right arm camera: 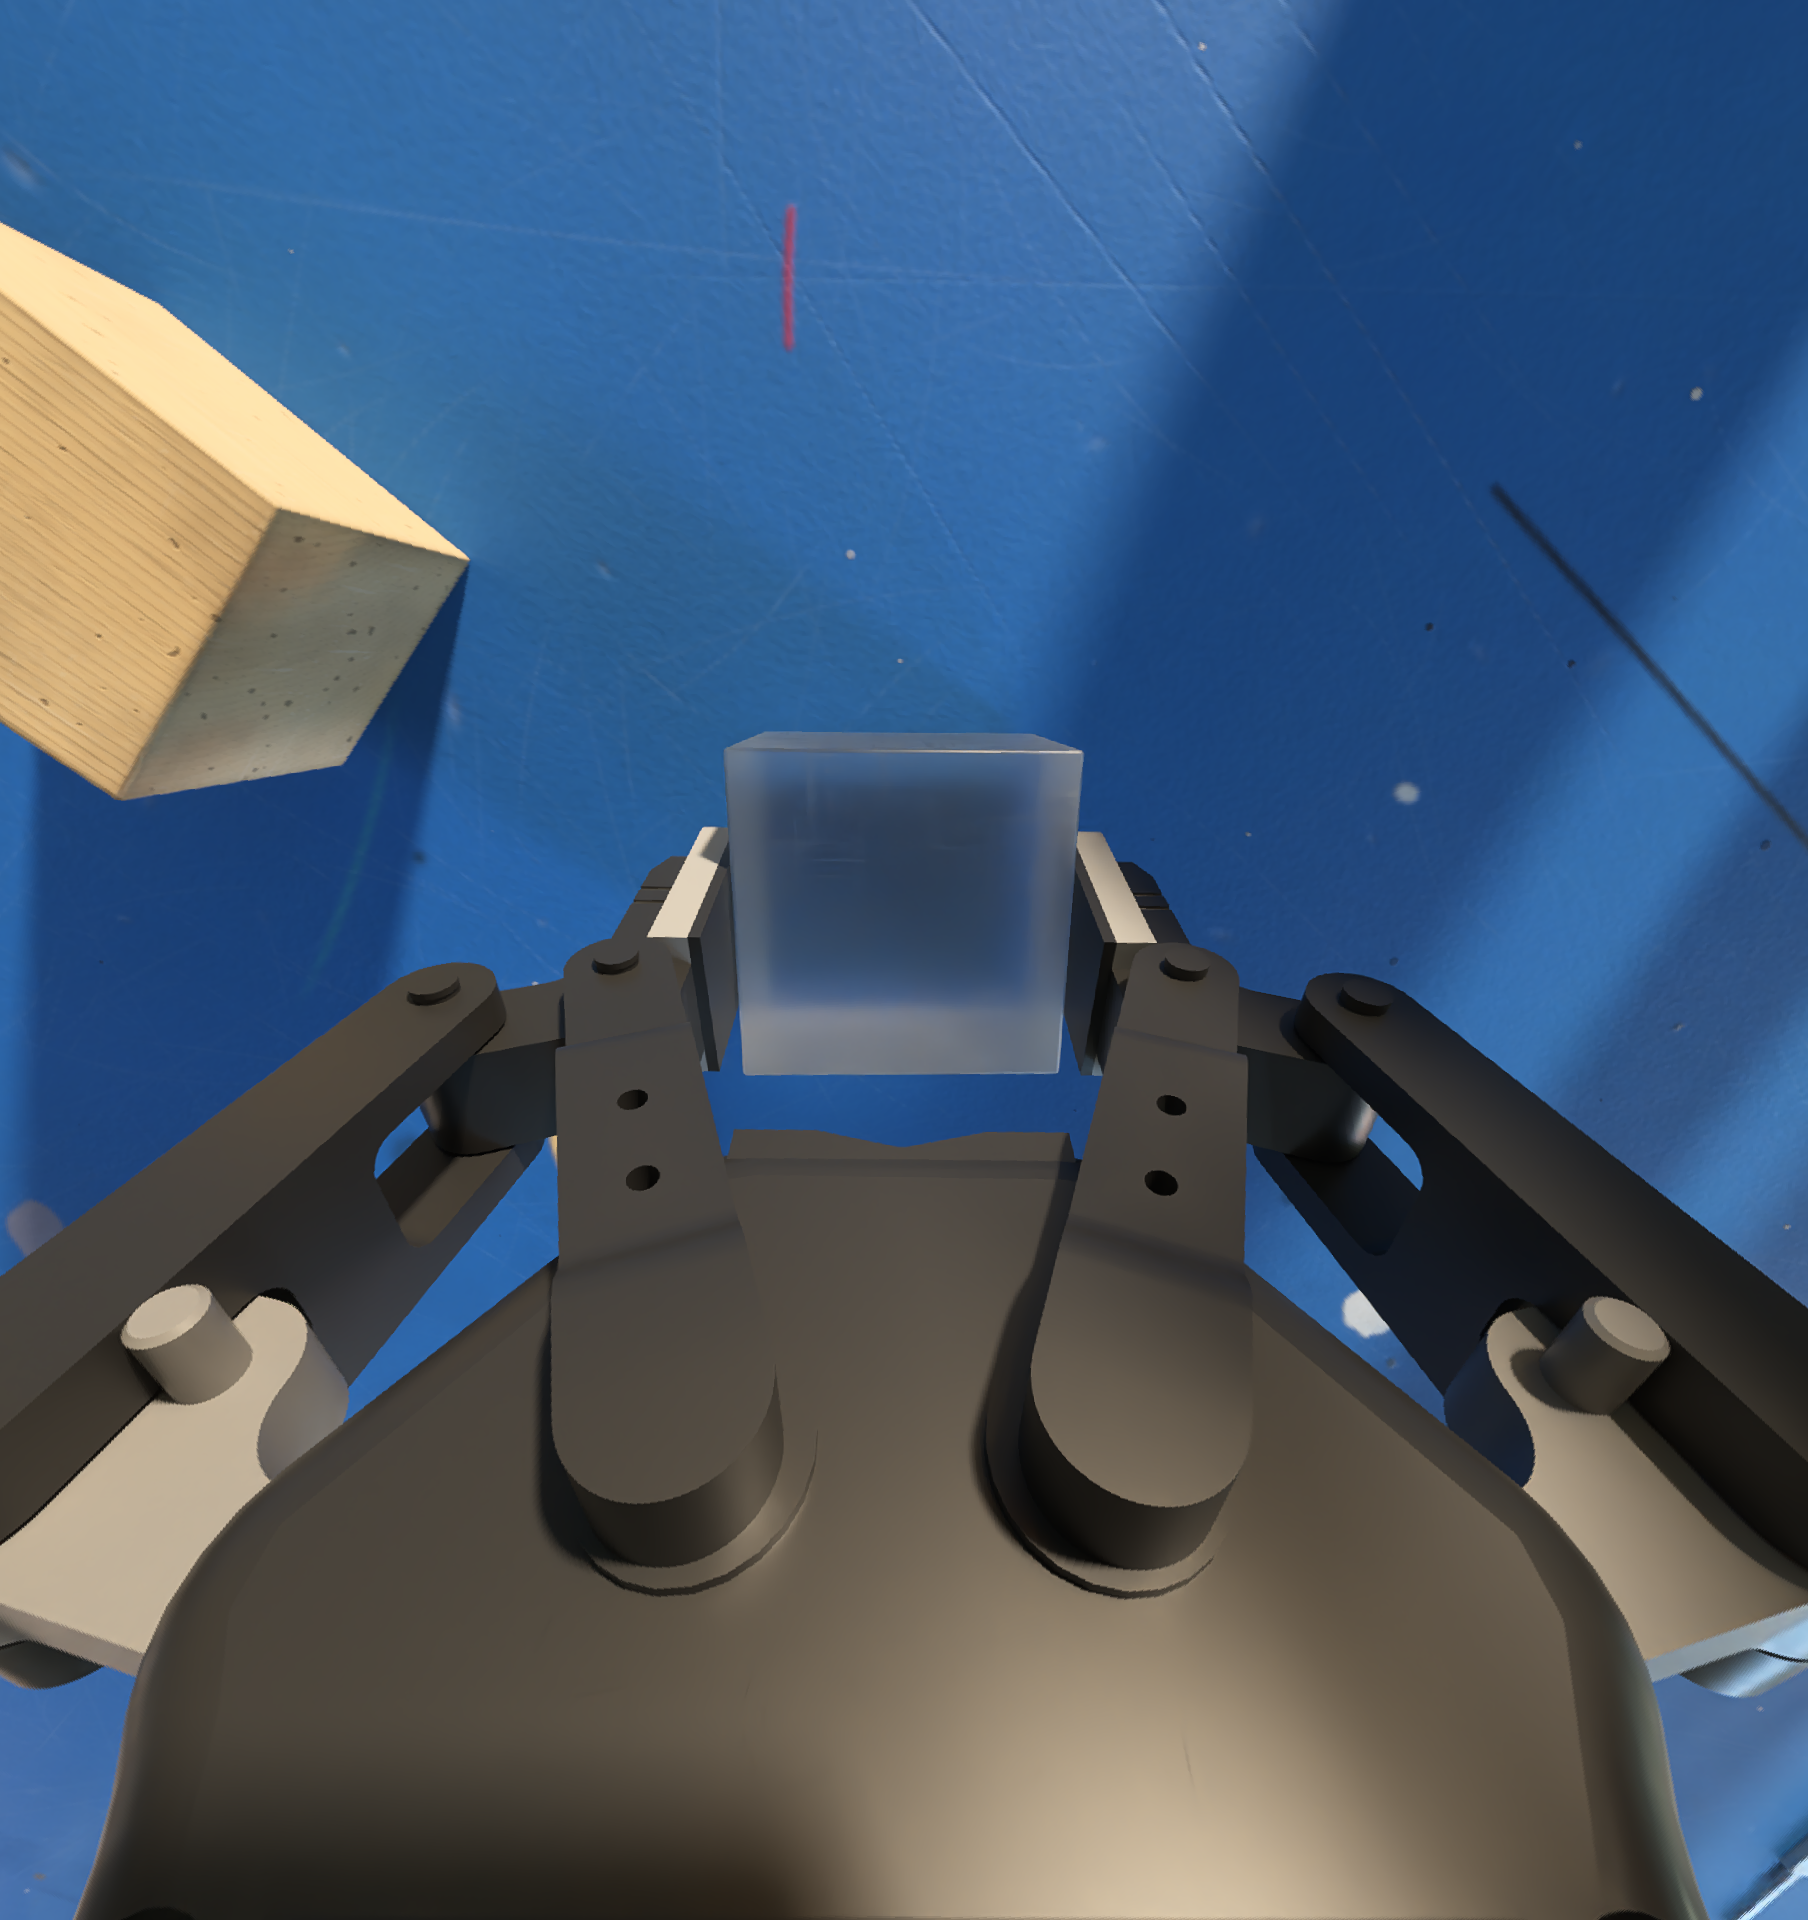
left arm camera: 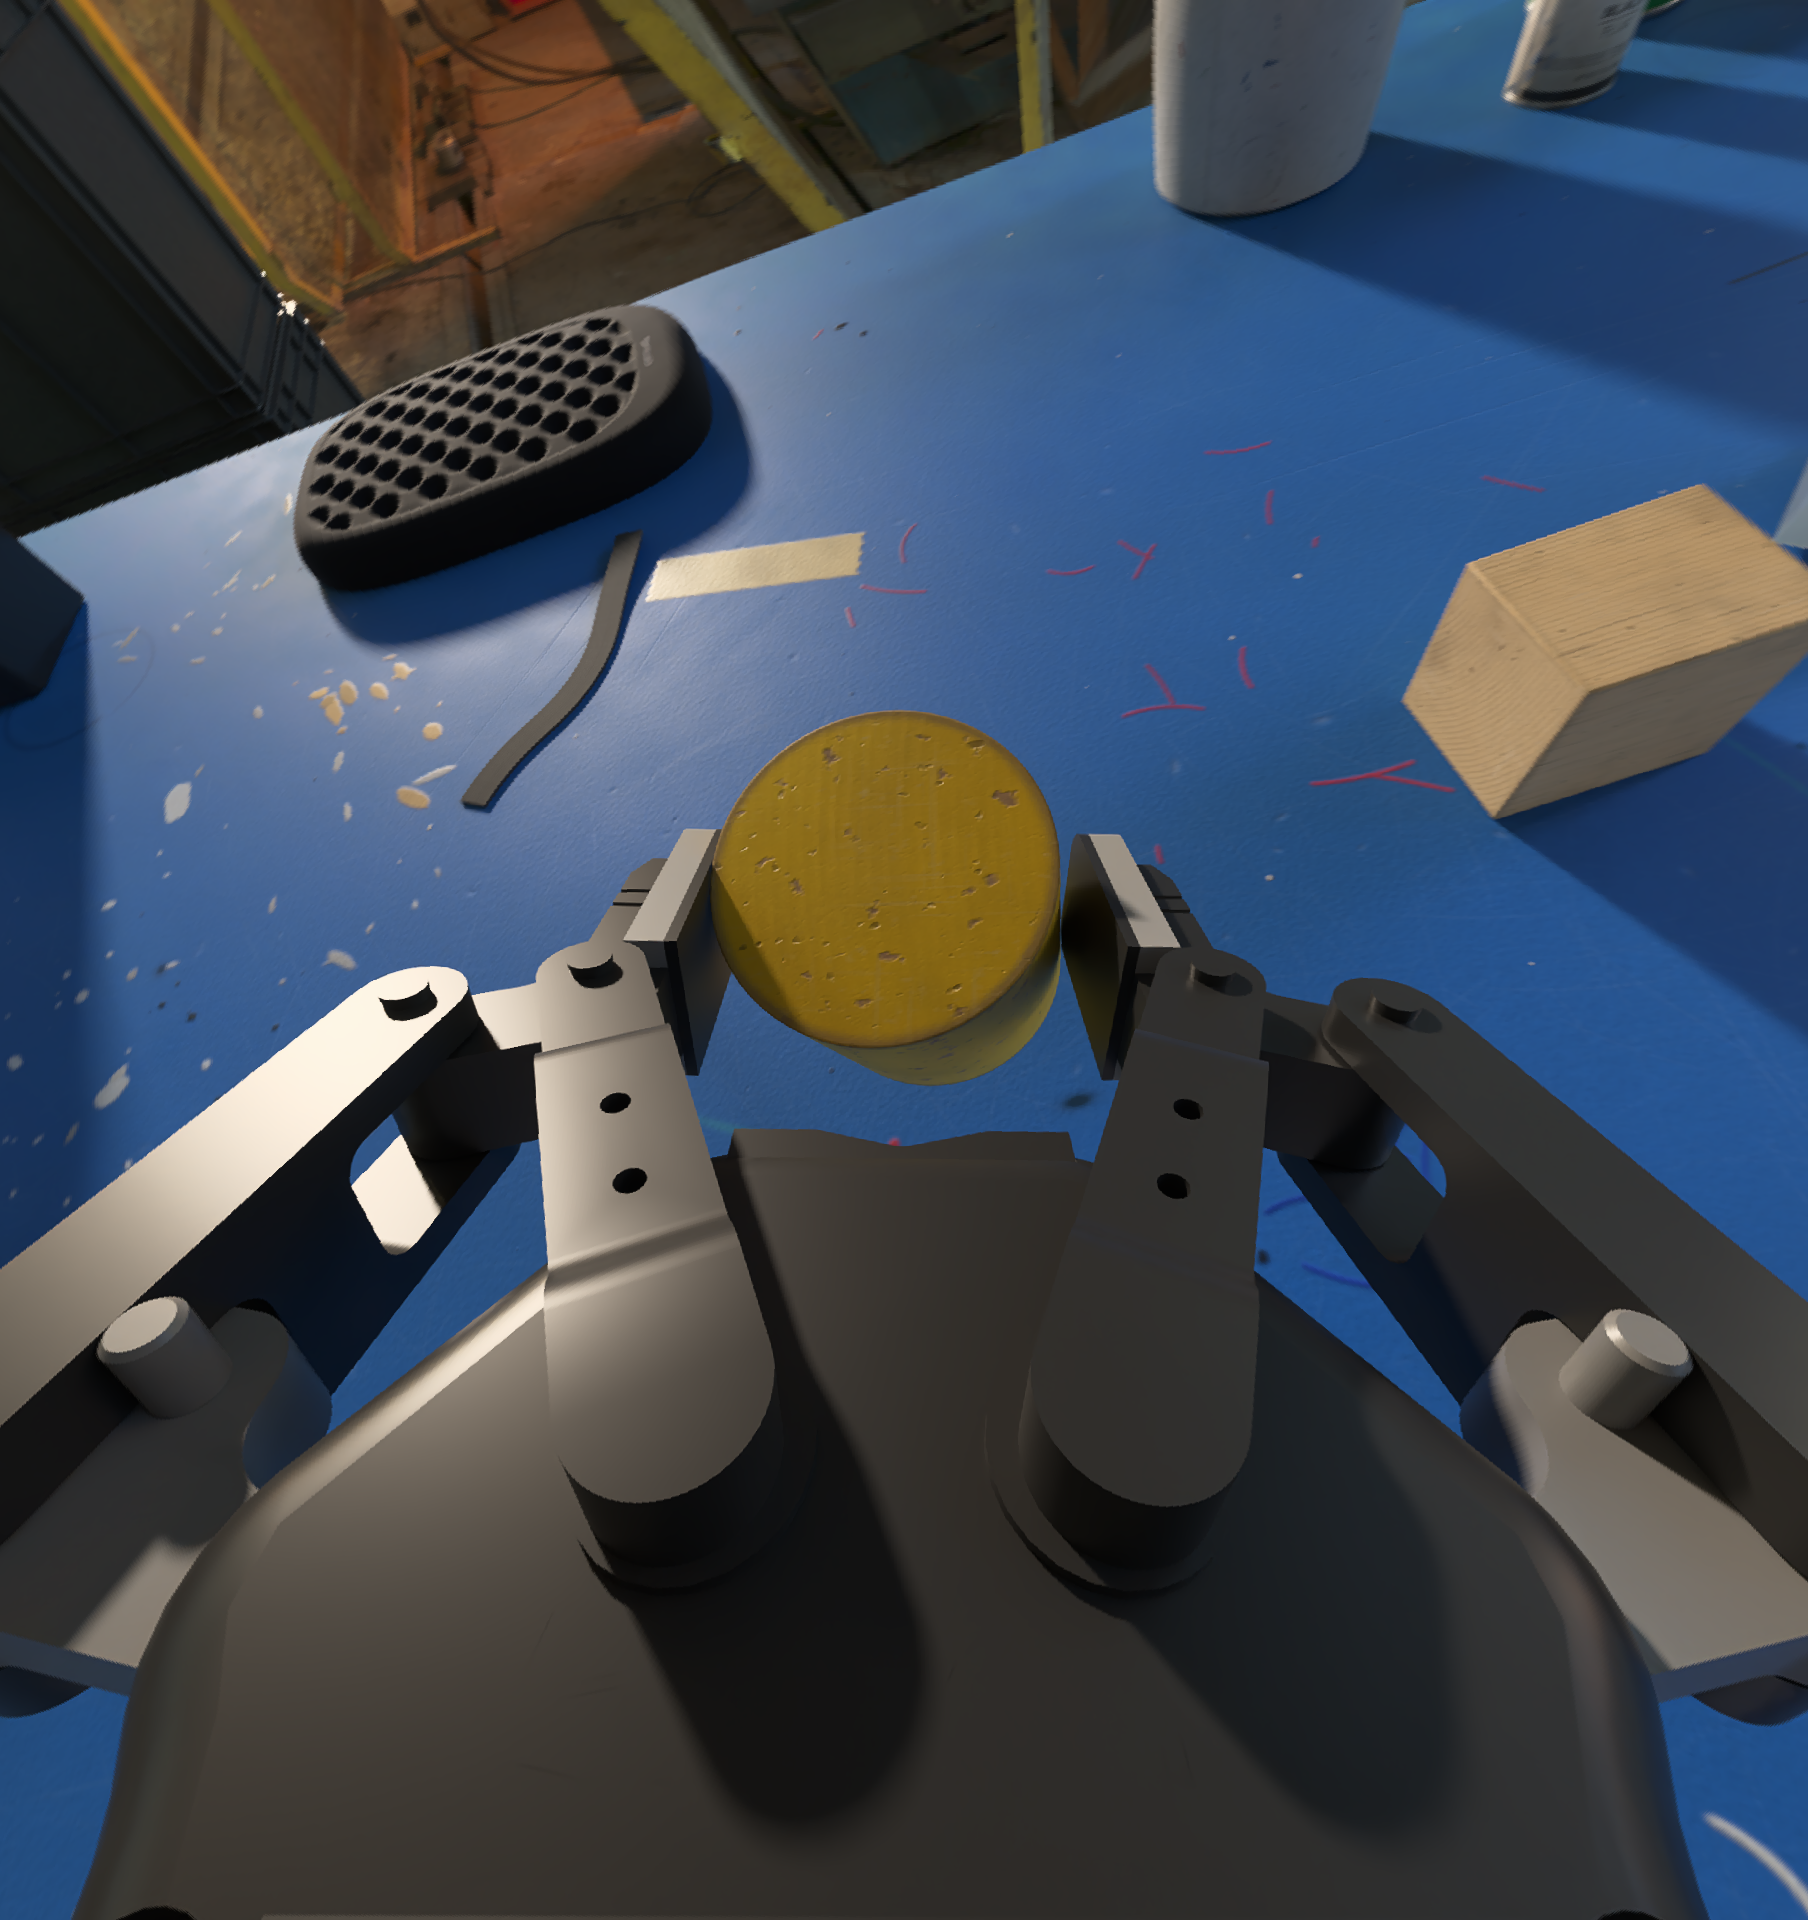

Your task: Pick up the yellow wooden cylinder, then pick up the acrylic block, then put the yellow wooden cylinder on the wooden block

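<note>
- The left gripper (left arm camera: 887,902) is clamped on the yellow wooden cylinder (left arm camera: 884,883), one pad against each side of its curved wall, its speckled flat end facing the camera.
- The cylinder hangs above the blue bench (left arm camera: 983,416), out in the open middle of it rather than near an edge.
- The wooden block (left arm camera: 1617,649) lies on the bench off to the right of the cylinder, well apart from it, with only thin red threads (left arm camera: 1160,701) on the surface between them.
- Toward the bench's far left edge sits a black perforated pad (left arm camera: 495,436); just beside it lie a dark curved strip (left arm camera: 567,686), a strip of tan tape (left arm camera: 754,566) and pale chips (left arm camera: 360,707).
- A white cylindrical container (left arm camera: 1264,99) stands near the far edge, and a smaller labelled container (left arm camera: 1570,52) stands farther toward the far right corner.
- The right gripper (right arm camera: 898,914) grips the acrylic block (right arm camera: 900,904), a cloudy clear cube, by two opposite faces.
- In the right wrist view the wooden block (right arm camera: 141,540) lies up and to the left of the cube, apart from it, with bare bench between.
</note>
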{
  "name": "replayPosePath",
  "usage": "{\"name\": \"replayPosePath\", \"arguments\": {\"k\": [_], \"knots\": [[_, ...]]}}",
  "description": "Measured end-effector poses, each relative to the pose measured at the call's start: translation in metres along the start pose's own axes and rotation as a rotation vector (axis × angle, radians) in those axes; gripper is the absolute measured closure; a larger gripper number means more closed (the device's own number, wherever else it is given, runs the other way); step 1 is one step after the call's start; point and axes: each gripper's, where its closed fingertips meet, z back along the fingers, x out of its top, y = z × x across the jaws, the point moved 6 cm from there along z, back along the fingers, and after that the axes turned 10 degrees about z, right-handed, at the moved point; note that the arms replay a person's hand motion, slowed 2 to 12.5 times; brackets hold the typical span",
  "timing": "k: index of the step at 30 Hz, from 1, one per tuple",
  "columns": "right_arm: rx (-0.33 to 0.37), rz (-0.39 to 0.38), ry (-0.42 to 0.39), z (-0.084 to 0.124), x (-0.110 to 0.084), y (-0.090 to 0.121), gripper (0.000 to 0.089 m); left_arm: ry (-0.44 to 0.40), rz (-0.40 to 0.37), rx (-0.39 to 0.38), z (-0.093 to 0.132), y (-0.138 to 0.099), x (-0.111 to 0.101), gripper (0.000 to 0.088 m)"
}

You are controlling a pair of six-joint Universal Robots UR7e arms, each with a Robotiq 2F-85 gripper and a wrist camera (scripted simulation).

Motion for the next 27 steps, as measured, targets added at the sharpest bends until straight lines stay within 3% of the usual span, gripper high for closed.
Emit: {"name": "replayPosePath", "arguments": {"k": [9, 27], "knots": [[0.035, -0.041, -0.022, 0.007, -0.010, -0.016, 0.0387, -0.032, -0.110, -0.149, 0.003, -0.028, 0.015, 0.0322], [0.074, -0.080, -0.105, 0.037, -0.030, -0.040, 0.0387, -0.045, -0.501, -0.478, -0.004, -0.094, 0.037, 0.0322]]}}
